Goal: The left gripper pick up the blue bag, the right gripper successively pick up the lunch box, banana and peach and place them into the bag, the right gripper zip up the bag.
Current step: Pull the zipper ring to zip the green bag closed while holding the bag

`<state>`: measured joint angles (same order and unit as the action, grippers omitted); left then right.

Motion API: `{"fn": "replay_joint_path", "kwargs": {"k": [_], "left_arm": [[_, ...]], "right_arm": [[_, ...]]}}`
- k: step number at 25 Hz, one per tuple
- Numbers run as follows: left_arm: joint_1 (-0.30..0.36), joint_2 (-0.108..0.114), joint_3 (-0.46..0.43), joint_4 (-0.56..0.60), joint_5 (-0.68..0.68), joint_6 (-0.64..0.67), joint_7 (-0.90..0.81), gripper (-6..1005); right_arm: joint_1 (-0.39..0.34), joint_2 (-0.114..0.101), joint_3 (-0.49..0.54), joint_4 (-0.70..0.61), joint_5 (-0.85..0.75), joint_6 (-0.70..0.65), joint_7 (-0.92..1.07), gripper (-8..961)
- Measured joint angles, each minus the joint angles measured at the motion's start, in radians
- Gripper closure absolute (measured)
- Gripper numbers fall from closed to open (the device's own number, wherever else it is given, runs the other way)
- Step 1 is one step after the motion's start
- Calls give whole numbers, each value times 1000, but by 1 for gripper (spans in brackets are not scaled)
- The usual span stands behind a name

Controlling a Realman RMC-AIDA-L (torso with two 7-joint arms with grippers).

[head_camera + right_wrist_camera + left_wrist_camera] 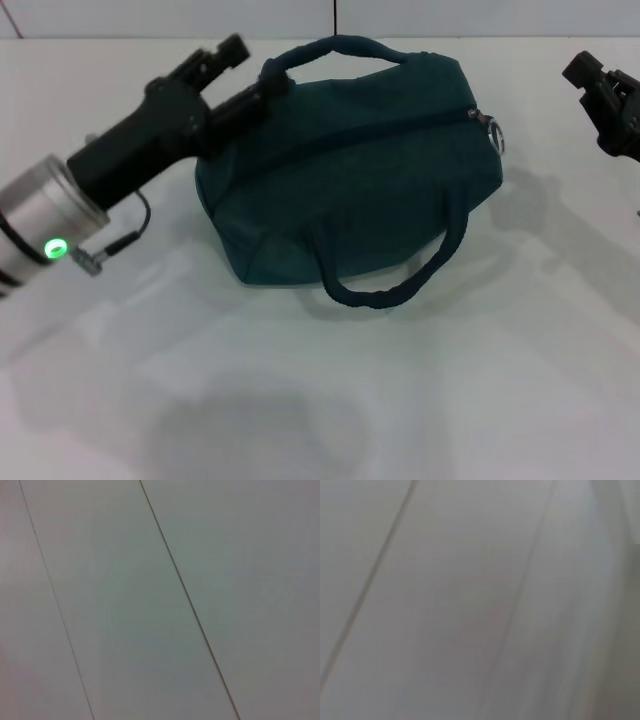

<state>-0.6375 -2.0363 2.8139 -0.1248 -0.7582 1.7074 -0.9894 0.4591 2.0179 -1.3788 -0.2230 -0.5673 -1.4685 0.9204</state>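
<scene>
The blue bag point(350, 190) lies on the white table point(400, 400), its zipper drawn shut with the metal pull point(495, 130) at its right end. One handle point(335, 48) arches over its far side and the other handle point(400, 285) droops toward me. My left gripper point(252, 68) is open at the far handle's left end, with its lower finger above the bag. My right gripper point(605, 95) hovers at the right edge, clear of the bag. Lunch box, banana and peach are out of view. Both wrist views show only pale panels.
The table's back edge meets a wall point(150, 15) just behind the bag. A cable point(125, 240) hangs under the left wrist.
</scene>
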Motion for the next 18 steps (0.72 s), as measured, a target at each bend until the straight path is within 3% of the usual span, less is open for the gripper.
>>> {"fn": "replay_joint_path", "kwargs": {"k": [4,7,10,15,18], "left_arm": [[-94,34,30,-33,50,13,-136,224],[-165,38,31,-81,106,18,-222,127],[-241,24,31,-144,180,8,-292,123],[-342,-31,31,-226,299,-77,-330,122],[-381,-47,32,-234,355,-136,-341,124]], "right_arm": [[0,0,0,0,0,1,0,934],[-1,1,-1,1,0,2,0,934],[-1,1,-2,4,0,4,-2,933],[-1,1,-5,9,0,5,-2,931],[0,1,-5,14,0,5,-2,930]]}}
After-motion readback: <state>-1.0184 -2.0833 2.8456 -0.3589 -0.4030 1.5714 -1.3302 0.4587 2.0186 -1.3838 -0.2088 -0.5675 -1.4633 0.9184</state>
